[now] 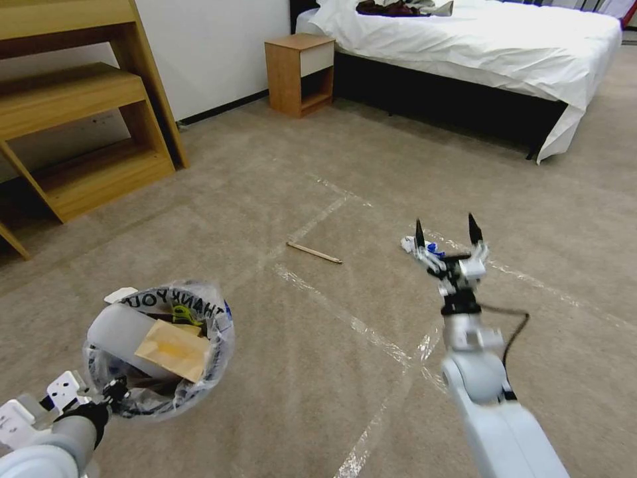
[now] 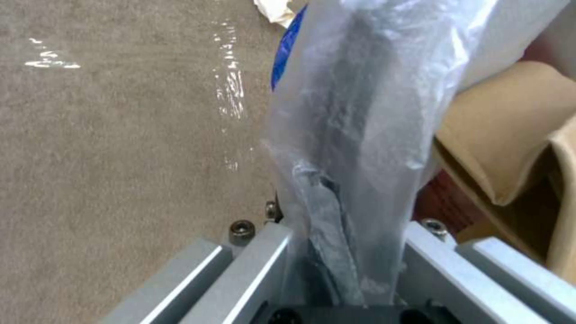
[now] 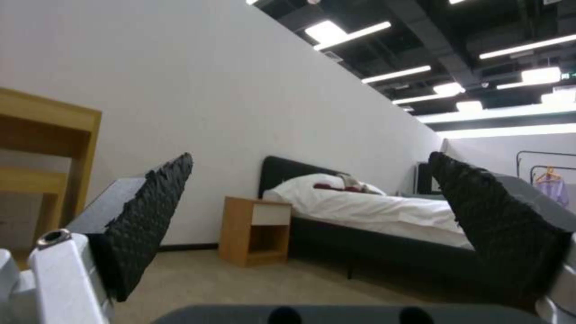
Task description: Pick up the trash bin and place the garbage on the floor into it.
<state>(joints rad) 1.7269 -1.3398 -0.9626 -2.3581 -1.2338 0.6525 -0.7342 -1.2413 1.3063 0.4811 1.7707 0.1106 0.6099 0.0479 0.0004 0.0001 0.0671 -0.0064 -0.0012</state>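
At the near left of the beige-grey carpet floor (image 1: 318,372), the small round trash bin (image 1: 159,352), lined with a clear plastic bag printed "THANK YOU", hangs from the left gripper (image 1: 114,390), whose fingers pinch its near rim through the bag; the left wrist view shows the bag and rim (image 2: 354,135) clamped between them. Inside the bin lie a brown cardboard scrap (image 1: 174,348) and a pale rolled sheet (image 1: 123,332). A white piece (image 1: 121,294) lies on the carpet just beyond the bin. Farther from the bin, to its right, a thin wooden stick (image 1: 314,252) rests near a shiny tape line (image 1: 345,317). Well right of the bin, the right gripper (image 1: 446,232) hovers with its black fingers (image 3: 150,216) spread apart, holding nothing, just in front of a white-blue wad (image 1: 424,247).
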